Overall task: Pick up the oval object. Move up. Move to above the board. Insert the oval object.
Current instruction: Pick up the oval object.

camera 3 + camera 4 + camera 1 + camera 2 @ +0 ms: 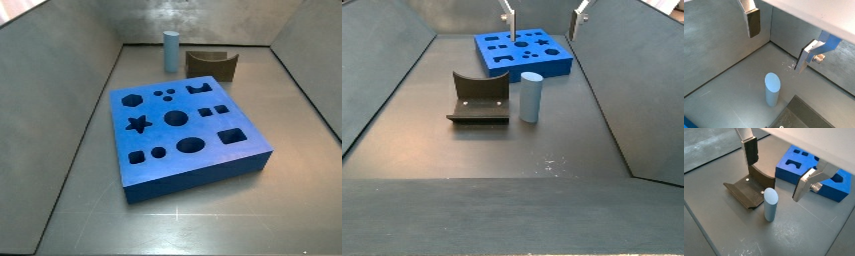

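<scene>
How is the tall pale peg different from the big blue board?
The peg is pale grey-blue, slim and upright; the board is bright blue, wide and flat. The peg is smooth, while the board's top has shaped holes. Both rest on the floor, untouched; the open end effector hangs above the peg.

A dark brown arch-shaped block (480,98) sits on the grey floor (489,170), its curved hollow facing upward.

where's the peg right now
In both side views the peg stands upright on the floor beside the fixture, apart from the board; open pincer above it.
</scene>
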Motion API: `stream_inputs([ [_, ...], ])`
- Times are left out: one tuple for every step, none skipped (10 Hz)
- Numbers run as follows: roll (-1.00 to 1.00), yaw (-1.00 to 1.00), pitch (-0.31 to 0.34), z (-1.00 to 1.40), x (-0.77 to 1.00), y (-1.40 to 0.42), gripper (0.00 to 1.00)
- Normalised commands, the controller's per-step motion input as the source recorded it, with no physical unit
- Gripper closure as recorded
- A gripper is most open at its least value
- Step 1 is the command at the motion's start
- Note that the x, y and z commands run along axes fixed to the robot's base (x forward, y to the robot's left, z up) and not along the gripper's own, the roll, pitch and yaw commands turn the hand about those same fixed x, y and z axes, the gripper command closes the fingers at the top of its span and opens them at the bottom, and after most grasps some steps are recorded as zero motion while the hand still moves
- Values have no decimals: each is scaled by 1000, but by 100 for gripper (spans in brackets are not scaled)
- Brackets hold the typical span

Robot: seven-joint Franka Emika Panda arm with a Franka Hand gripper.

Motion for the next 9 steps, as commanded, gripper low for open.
stream_inputs([
  [24, 0, 54, 0, 174, 0, 0],
  [89, -463, 30, -23, 491, -111, 0],
  [0, -1000, -3, 0, 0, -3, 0],
  [0, -1000, -10, 0, 0, 0, 0],
  [0, -1000, -17, 0, 0, 0, 0],
  [0, -1000, -19, -120, 0, 0, 0],
  [0, -1000, -27, -194, 6, 0, 0],
  [0, -1000, -34, -189, 11, 0, 0],
  [0, -986, -43, -189, 91, 0, 0],
])
